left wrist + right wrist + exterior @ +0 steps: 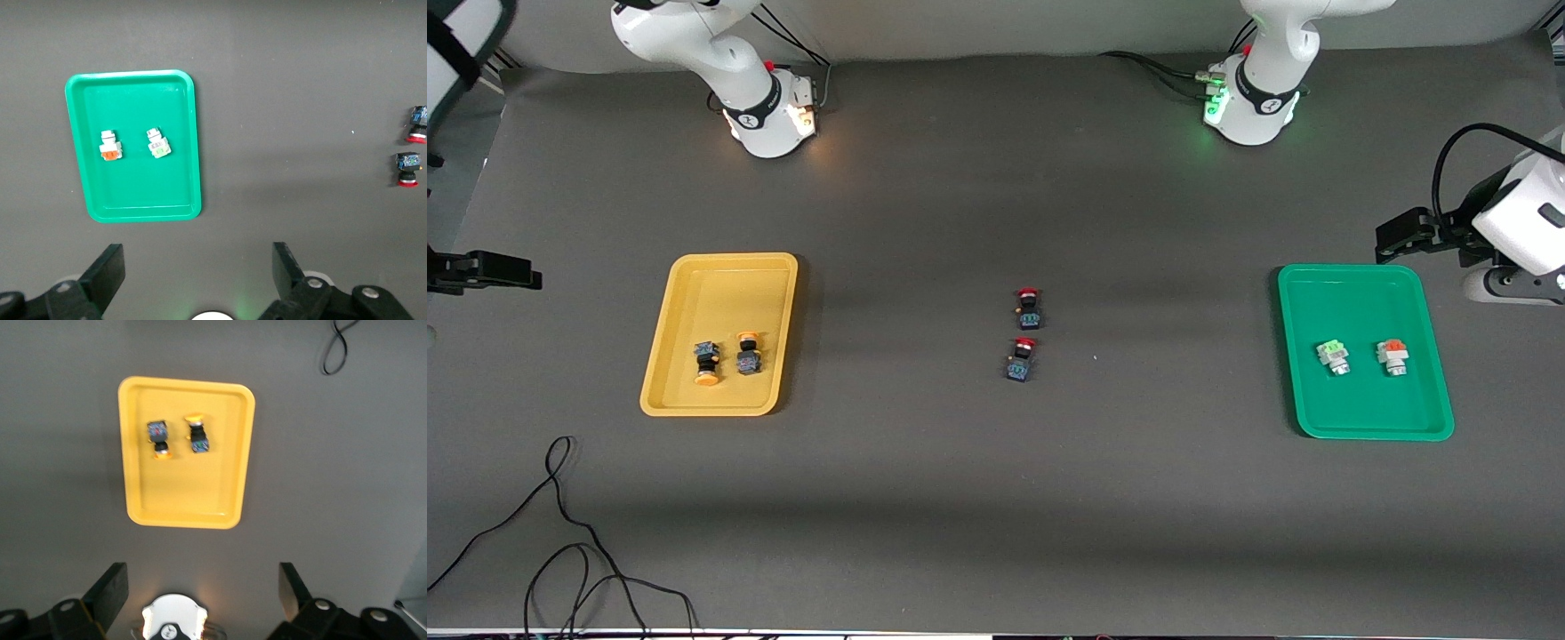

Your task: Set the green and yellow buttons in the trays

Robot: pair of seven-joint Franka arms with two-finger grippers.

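The yellow tray [660, 373] lies toward the right arm's end of the table, and two yellow buttons [707, 363] lie on their sides in it, just beside each other without touching. One has its cap turned toward the front camera, the other [748, 353] has its cap turned away from it. In the right wrist view the same pair [159, 439] sits in the half of the tray [187, 507] away from that arm's base.

The green tray [1369, 418] lies toward the left arm's end. In it lie a white button with a green cap [1333, 356] and a white button with an orange cap [1392, 356], side by side with a small gap between them.

Between the trays, near the middle of the grey mat [996, 498], two red buttons [1029, 308] lie on the bare surface in a short row, one [1022, 358] nearer the front camera than the other, well apart from both trays. A loose black cable [569, 551] curls on the mat nearer the front camera than the yellow tray. Nothing lies between the buttons and the trays.

The left gripper [197, 273] hangs high over the mat just beside the green tray, fingers spread wide, gripping nothing. The right gripper [203, 590] waits high over the mat outside the yellow tray, fingers likewise spread and empty.
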